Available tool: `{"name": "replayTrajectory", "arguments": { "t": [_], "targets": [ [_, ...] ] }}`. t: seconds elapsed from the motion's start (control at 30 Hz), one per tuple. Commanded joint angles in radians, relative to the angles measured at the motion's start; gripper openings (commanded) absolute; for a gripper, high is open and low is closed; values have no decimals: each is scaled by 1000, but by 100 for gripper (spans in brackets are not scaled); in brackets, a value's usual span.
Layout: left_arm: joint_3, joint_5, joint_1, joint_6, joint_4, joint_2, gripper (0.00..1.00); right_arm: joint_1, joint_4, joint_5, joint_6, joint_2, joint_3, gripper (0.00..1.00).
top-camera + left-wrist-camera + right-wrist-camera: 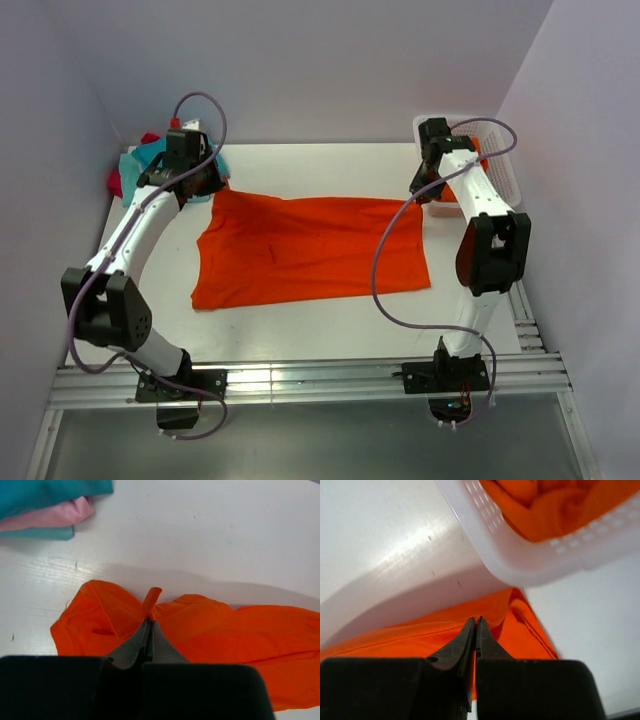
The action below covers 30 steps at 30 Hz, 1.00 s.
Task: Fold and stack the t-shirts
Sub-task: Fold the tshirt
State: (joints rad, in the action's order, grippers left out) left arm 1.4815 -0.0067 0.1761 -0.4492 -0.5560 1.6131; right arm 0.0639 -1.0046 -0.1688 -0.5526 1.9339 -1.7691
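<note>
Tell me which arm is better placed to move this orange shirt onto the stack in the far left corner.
Left, probably. The left gripper pinches the orange t-shirt at a corner right beside the teal and pink stack. The right gripper holds the opposite corner, by the basket, far from it.

orange tee (310,250): lay spread flat, centre of counter (330,165) | teal tee (140,158), pink tee (50,515), crimson tee (118,182): were heaped, far-left corner

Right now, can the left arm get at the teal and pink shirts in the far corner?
Probably not yet: the left pincer is shut on the orange t-shirt. The teal and pink shirts lie close, only bare table between, so after letting go, likely yes.
</note>
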Motion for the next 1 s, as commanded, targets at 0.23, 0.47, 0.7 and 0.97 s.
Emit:
{"name": "replayTrajectory", "arguments": {
  "t": [0.23, 0.47, 0.7, 0.97],
  "targets": [
    [-372, -183, 100, -98, -33, -326, 0, 5, 124, 26, -26, -364, 520, 0],
    [-518, -320, 151, -284, -186, -398, 47, 4, 127, -14, -72, -444, 711, 100],
    [-371, -401, 151, -306, -254, -340, 90, 7, 89, -17, -67, -434, 607, 100],
    [-333, -299, 151, -321, -200, -243, 77, 25, 115, 57, -32, -369, 508, 94]
  ]
}}
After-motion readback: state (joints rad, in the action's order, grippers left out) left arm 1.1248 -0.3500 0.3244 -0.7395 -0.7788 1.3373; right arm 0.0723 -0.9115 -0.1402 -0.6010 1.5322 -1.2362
